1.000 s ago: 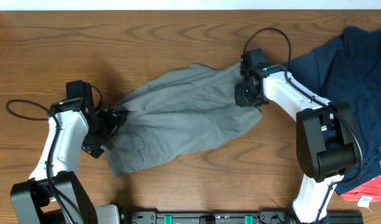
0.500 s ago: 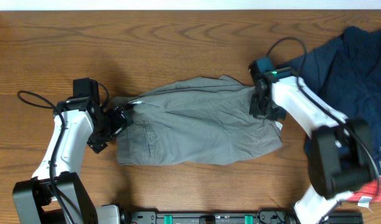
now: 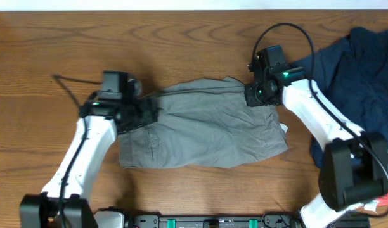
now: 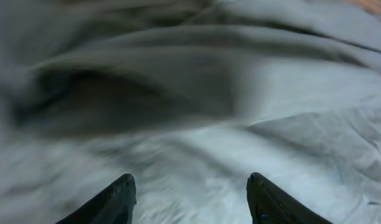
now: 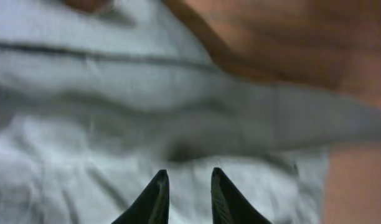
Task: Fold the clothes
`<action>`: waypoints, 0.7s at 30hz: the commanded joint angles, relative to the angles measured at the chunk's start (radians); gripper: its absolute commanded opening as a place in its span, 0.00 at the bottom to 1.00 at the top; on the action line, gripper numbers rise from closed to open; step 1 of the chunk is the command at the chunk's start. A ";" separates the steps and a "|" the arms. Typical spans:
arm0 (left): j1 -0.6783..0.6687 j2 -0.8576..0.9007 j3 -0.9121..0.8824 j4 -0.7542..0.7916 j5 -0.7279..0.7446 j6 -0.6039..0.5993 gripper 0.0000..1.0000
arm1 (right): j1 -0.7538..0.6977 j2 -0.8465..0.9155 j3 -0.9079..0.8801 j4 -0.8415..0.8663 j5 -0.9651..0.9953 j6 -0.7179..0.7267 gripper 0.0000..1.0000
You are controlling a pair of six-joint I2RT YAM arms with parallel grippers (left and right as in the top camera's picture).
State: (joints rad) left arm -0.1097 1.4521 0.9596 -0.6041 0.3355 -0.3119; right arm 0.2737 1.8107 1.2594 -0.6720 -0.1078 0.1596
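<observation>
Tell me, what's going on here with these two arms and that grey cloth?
Two robot arms are working on a pair of grey shorts, which lie spread fairly flat in the middle of the wooden table. The left gripper is over the shorts' left end with its fingers apart. The right gripper is at the upper right corner with its fingers close together; it isn't pinching the cloth. A navy garment lies heaped at the table's right edge.

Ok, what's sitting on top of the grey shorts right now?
On the grey shorts: only the grippers. Left gripper open over the left end; right gripper above the upper right edge, holding nothing. The cloth under the left gripper's fingers is hidden.
</observation>
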 commanded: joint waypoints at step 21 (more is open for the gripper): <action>0.066 0.345 0.011 0.348 -0.238 -0.240 0.72 | -0.031 0.246 0.003 0.274 0.184 0.196 0.37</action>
State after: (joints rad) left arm -0.0895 1.7752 0.9707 -0.2562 0.1822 -0.4717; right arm 0.2741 2.0182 1.2667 -0.3874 -0.0292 0.2970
